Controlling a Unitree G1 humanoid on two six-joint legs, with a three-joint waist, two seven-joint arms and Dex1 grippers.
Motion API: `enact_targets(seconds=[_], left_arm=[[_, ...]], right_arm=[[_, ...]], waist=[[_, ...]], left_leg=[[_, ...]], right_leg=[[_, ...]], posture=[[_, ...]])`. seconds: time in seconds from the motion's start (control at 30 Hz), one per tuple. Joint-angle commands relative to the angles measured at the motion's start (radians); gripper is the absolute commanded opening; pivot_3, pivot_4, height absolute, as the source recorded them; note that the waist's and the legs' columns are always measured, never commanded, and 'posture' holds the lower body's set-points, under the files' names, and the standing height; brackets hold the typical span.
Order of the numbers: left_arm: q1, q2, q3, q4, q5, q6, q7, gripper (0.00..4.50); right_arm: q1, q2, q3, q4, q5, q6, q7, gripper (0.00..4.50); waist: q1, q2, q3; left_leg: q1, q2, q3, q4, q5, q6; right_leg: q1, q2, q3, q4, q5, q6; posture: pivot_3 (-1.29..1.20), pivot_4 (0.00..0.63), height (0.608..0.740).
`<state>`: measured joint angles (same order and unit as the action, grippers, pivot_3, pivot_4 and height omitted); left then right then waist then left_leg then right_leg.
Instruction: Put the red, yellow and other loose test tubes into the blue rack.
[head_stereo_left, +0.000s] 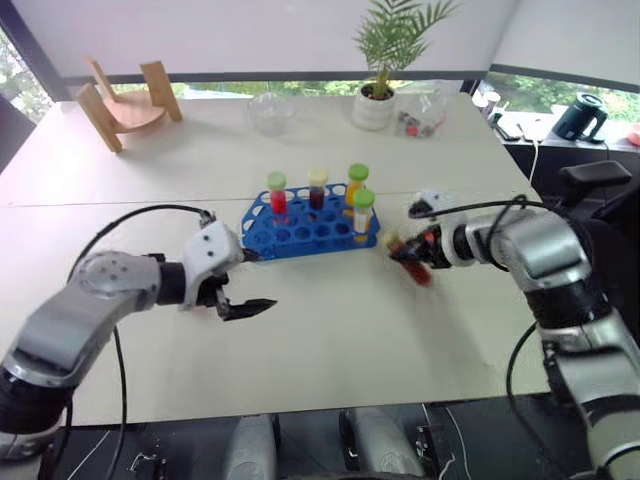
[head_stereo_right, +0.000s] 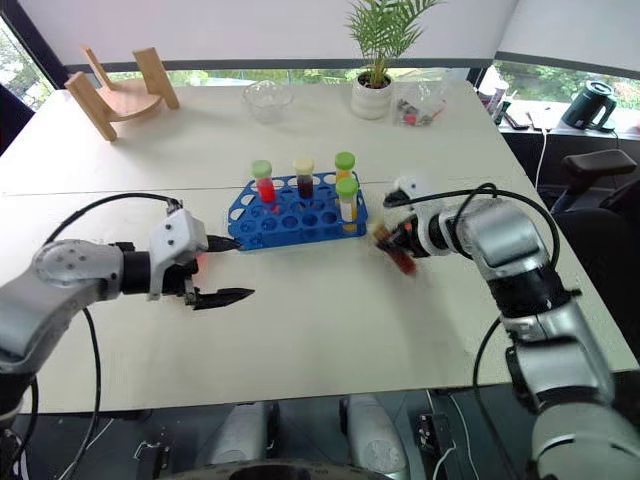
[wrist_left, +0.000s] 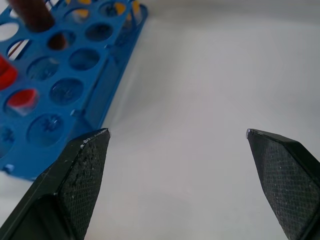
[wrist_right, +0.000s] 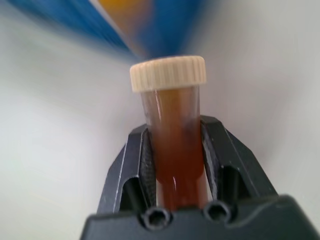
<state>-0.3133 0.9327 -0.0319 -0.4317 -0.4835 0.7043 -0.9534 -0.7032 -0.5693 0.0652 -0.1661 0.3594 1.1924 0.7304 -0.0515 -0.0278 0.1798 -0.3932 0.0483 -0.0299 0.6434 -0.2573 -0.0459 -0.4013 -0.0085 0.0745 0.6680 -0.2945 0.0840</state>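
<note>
Pale tabletop under a bright window, with a potted palm (head_stereo_left: 378, 95), a clear glass bowl (head_stereo_left: 270, 112) and a wooden stand (head_stereo_left: 125, 100) along the far edge. Near the middle, a blue rack (head_stereo_left: 300, 232) holding four capped tubes upright: one red with a green cap (head_stereo_left: 277, 195), one dark with a cream cap (head_stereo_left: 317, 187), one orange with a green cap (head_stereo_left: 356, 185) and one yellow with a green cap (head_stereo_left: 362, 213). Just right of the rack, above the table, right gripper (wrist_right: 176, 150) clamped tight on a fifth tube, a brown-liquid tube with a cream cap (wrist_right: 172, 125), cap end pointing toward the rack. Left of the rack, left gripper (wrist_left: 177, 145) spread wide and empty, one fingertip (wrist_left: 92, 150) just beside the rack's near corner. No legible writing on any tube.
</note>
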Motion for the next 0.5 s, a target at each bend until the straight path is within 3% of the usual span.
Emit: enact_targets(seconds=[0.03,0.1,0.17,0.33,0.5], left_arm=[[-0.058,0.022,0.039,0.066,-0.010,-0.031,-0.059,4.50],[-0.106,0.030,0.032,0.132,-0.010,-0.030,-0.098,4.50],[-0.130,0.047,0.023,0.170,0.001,-0.039,-0.134,4.50],[-0.173,0.122,0.032,0.225,0.009,-0.037,-0.219,4.50],[-0.212,0.141,0.023,0.238,0.017,-0.023,-0.244,4.50]], right_arm=[[0.108,0.155,-0.135,-0.305,0.057,-0.347,-0.070,0.86],[0.181,0.332,-0.130,-0.380,0.078,-0.449,-0.173,0.86],[0.214,0.420,-0.080,-0.373,0.043,-0.528,-0.221,0.86],[0.282,0.525,0.084,-0.261,-0.081,-0.777,-0.277,0.86],[0.254,0.607,0.135,0.026,-0.262,-1.111,-0.405,0.86]], waist=[[0.003,0.002,0.001],[0.007,0.001,0.000],[0.006,0.003,0.002],[0.006,0.003,0.002],[0.005,0.003,0.002]], left_leg=[[-0.001,0.000,0.000,-0.001,0.000,0.000],[-0.001,0.000,-0.001,-0.004,0.000,0.000],[-0.003,0.000,-0.002,-0.007,0.000,0.000],[-0.014,-0.001,0.000,-0.004,0.002,-0.003],[-0.015,-0.001,0.000,-0.005,0.004,-0.006]], right_leg=[[-0.001,0.000,0.000,0.000,0.000,0.000],[-0.003,0.000,-0.001,0.000,0.000,0.000],[-0.005,0.001,-0.001,0.000,-0.001,0.000],[-0.015,-0.002,-0.001,0.001,0.000,0.001],[-0.018,-0.001,-0.001,0.004,0.000,0.000]], posture=[[0.00,0.150,0.740],[0.00,0.150,0.740],[0.00,0.150,0.740],[0.00,0.150,0.740],[0.00,0.150,0.740]])
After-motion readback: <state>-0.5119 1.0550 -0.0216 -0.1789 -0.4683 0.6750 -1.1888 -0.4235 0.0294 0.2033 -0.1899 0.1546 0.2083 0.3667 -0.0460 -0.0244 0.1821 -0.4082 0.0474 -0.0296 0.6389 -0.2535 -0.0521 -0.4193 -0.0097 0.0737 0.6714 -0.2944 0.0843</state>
